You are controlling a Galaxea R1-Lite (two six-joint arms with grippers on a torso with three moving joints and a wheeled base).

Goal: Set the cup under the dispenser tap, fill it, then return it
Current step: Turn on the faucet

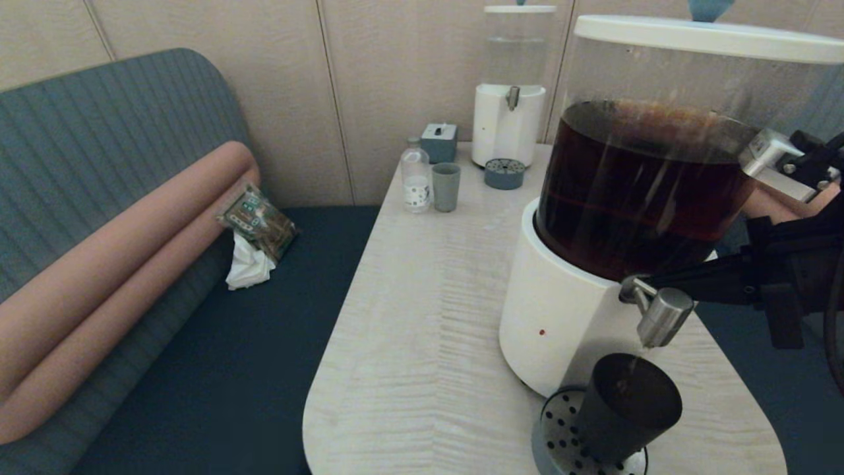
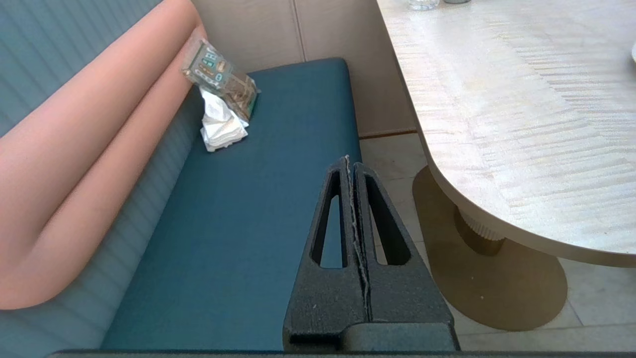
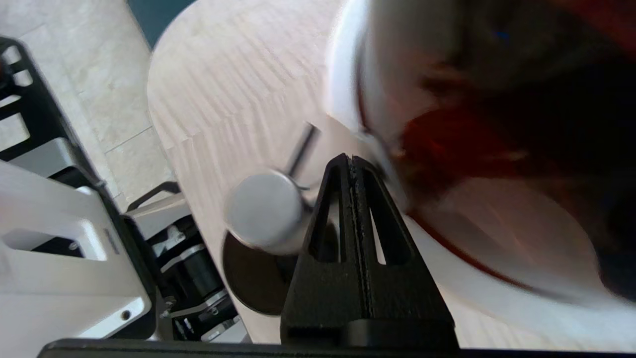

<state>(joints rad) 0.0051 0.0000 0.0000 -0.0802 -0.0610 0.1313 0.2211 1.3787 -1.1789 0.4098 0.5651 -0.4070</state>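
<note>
1. The right gripper (image 3: pixel 352 161), fingers pressed together with nothing between them, reaches in from the side and pushes at the dispenser tap (image 1: pixel 661 315), just behind its steel knob.
2. The cup (image 1: pixel 626 409) stands on the perforated drip tray (image 1: pixel 560 435) directly below the spout, dark liquid inside: filling looks underway.
3. Next: release the tap, then grasp the cup gently, keeping it upright.
4. The left gripper (image 2: pixel 353 169), closed and empty, hangs over the blue bench (image 2: pixel 238 209).
5. No legible writing anywhere.
</note>
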